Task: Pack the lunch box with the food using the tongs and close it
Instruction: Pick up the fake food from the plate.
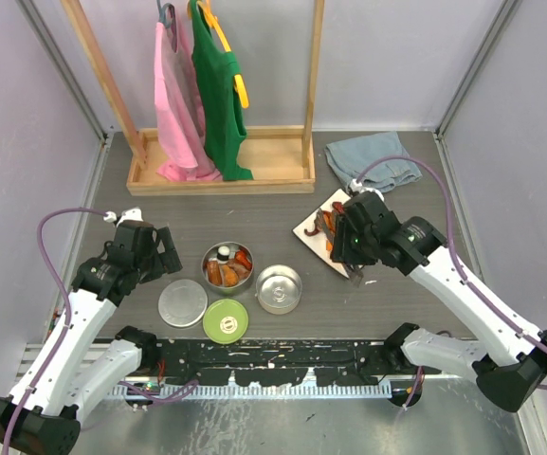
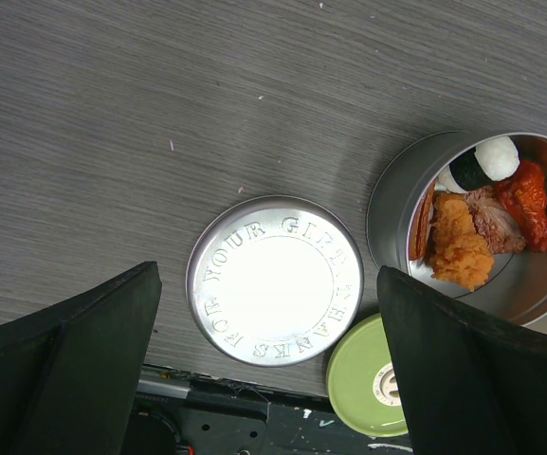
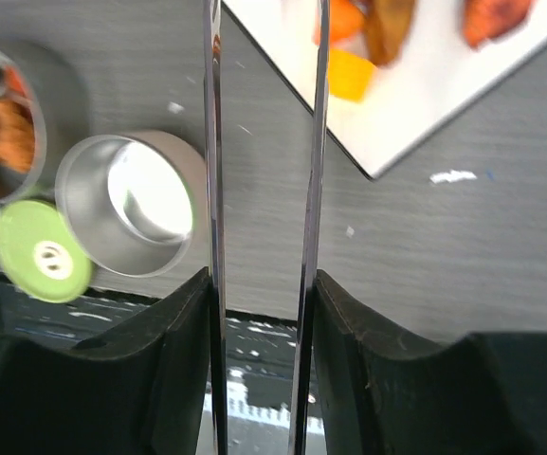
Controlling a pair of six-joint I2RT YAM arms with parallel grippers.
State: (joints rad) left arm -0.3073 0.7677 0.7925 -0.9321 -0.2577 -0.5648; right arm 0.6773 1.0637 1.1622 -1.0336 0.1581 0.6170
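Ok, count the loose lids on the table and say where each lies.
2. The steel lid lies flat left of the green lid; the green lid sits on the near side of the food-filled tin. Neither covers a tin; none seems hidden.

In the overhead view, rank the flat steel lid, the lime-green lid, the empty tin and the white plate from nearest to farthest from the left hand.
From the left hand:
1. flat steel lid, just beside it toward the near edge
2. lime-green lid, right of the steel lid
3. empty tin, mid-table
4. white plate, far right, under the other arm
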